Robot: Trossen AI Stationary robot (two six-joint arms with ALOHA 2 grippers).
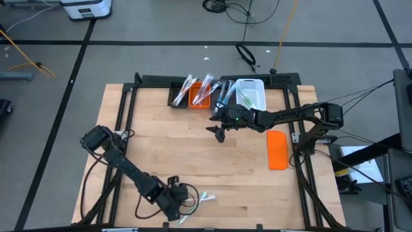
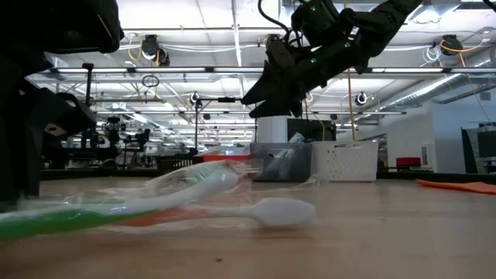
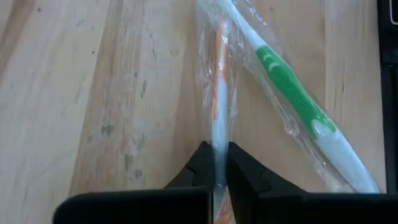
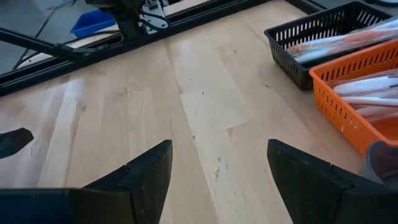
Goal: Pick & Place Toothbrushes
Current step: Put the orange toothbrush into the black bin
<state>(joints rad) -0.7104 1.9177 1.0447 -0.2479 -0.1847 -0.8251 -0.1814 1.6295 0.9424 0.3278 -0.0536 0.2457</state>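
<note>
**Left jaws pinching a wrapped toothbrush at the near edge of the bench**

At the near edge of the pale wooden bench (image 1: 193, 158), the left gripper (image 3: 215, 163) is closing its jaws tight on the orange-handled toothbrush (image 3: 217, 99), which is lying in clear film along the grain. Just beside it, the green-handled toothbrush (image 3: 292, 99) is crossing at an angle in its own wrapper, the two packets touching near their far ends. In the low view both are lying flat on the boards, the white head of one (image 2: 271, 211) pointing toward the middle of the bench.

Farther in, the right gripper (image 1: 220, 131) is hanging above bare wood near the centre, its jaws standing wide and holding nothing. A flat orange block (image 1: 277, 149) is resting on the right side of the bench, well apart from everything else.

Along the far edge, a black basket (image 4: 317, 37), an orange basket (image 4: 354, 93), a grey bin (image 2: 280, 161) and a white perforated bin (image 1: 251, 93) are sitting in a row, with more wrapped toothbrushes (image 1: 196, 87) sticking out of the first two. A black metal frame (image 1: 129, 96) is running round the bench.

Beyond it, grey floor marked with dark lines is showing, with cables (image 1: 244, 13) trailing across it, and the low view is looking into a large workshop under ceiling lamps and ducts
</note>
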